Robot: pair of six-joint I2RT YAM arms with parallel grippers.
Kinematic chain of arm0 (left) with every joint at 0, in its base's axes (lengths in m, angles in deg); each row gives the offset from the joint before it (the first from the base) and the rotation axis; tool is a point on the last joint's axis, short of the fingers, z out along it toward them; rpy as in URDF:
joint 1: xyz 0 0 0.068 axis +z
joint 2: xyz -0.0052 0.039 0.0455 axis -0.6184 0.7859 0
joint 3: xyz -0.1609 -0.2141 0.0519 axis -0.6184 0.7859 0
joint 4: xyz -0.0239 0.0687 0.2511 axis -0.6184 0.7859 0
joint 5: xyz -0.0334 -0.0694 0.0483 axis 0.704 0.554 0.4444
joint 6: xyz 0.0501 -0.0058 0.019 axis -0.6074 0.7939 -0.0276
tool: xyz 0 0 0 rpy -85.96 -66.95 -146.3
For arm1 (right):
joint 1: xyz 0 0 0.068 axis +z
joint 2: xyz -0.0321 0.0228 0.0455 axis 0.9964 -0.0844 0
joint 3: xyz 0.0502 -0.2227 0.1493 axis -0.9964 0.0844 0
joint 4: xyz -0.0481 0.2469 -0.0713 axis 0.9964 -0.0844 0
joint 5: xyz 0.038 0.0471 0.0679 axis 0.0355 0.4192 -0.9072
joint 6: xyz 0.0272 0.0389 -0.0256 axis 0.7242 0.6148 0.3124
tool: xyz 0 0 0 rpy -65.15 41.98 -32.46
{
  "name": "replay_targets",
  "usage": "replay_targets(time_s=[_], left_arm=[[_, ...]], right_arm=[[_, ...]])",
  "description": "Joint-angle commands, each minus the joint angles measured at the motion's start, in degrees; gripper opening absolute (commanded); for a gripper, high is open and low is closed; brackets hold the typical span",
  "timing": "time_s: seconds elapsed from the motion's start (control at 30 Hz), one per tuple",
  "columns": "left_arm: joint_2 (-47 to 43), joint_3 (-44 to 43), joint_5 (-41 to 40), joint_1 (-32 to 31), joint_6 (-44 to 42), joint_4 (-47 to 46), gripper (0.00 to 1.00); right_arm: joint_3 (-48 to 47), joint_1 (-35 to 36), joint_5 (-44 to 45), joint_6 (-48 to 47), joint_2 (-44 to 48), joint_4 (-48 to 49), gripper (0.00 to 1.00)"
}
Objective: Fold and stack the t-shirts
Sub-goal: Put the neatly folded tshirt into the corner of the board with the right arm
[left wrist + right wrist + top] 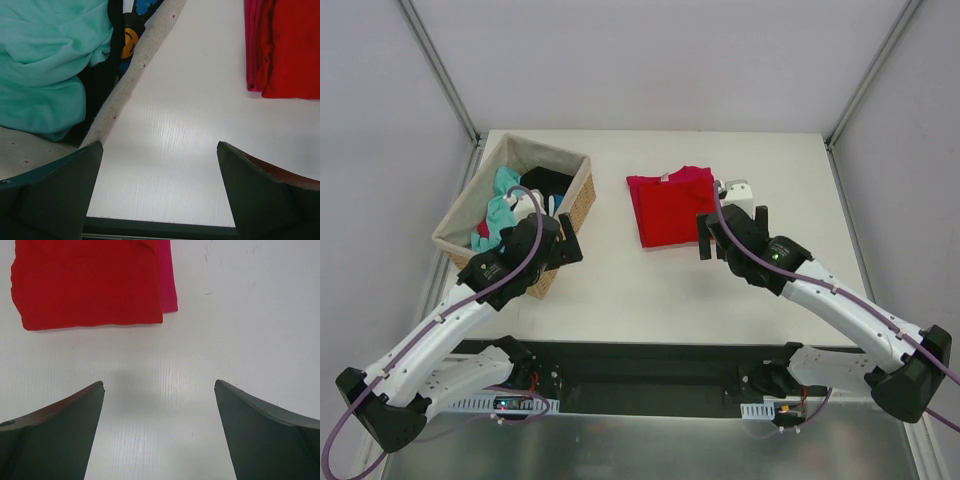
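Observation:
A folded bright red t-shirt [670, 208] lies flat on the white table, on top of a magenta-pink garment [169, 280] whose edge shows along one side. In the right wrist view the red t-shirt [85, 285] is just beyond my right gripper [159, 387], which hangs open over bare table at the shirt's near right corner [732, 228]. The teal t-shirt [498, 215] is crumpled in the wicker basket [578, 205] at the left. My left gripper [560, 240] is open and empty over the basket's near right side; its wrist view shows the teal t-shirt [45, 65] to the left of the jaws [160, 150].
A black garment [545, 183] with a printed patch [131, 37] also lies in the basket, beside its cloth-lined rim [125, 95]. The table [650, 290] ends at a dark front edge by the arm bases. Grey walls and metal posts enclose the back and sides.

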Motion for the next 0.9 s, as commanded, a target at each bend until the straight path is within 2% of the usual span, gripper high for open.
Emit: replay_targets(time_s=[0.0,0.3,0.4,0.5,0.6,0.77,0.87], left_arm=[[0.0,-3.8,-0.9,0.6,-0.7,1.2,0.99],[2.9,-14.3,3.4,0.6,-5.8,1.4,0.99],[3.7,-15.5,2.7,0.6,-6.3,1.7,0.99],[4.5,-16.3,0.3,0.6,-6.7,3.2,0.99],[4.7,-16.6,-1.9,0.6,-6.2,4.3,0.99],[5.8,-16.7,-1.8,0.8,-6.0,4.5,0.99],[6.8,-16.5,-2.3,0.8,-5.8,4.4,0.99]], right_arm=[[-1.0,0.2,1.3,-0.3,0.1,1.8,0.97],[-3.4,0.0,1.8,-1.3,-1.7,2.0,0.97],[-5.4,-2.3,-1.9,-1.4,-4.7,3.2,0.97],[-7.9,-6.7,-12.3,-0.8,-10.7,5.7,0.97],[-13.1,-9.5,-17.5,-1.3,-18.9,7.6,0.96],[-30.2,-11.6,-22.1,-1.8,-37.5,4.1,0.97],[-36.3,-12.3,-24.9,-1.2,-43.4,3.6,0.97]])
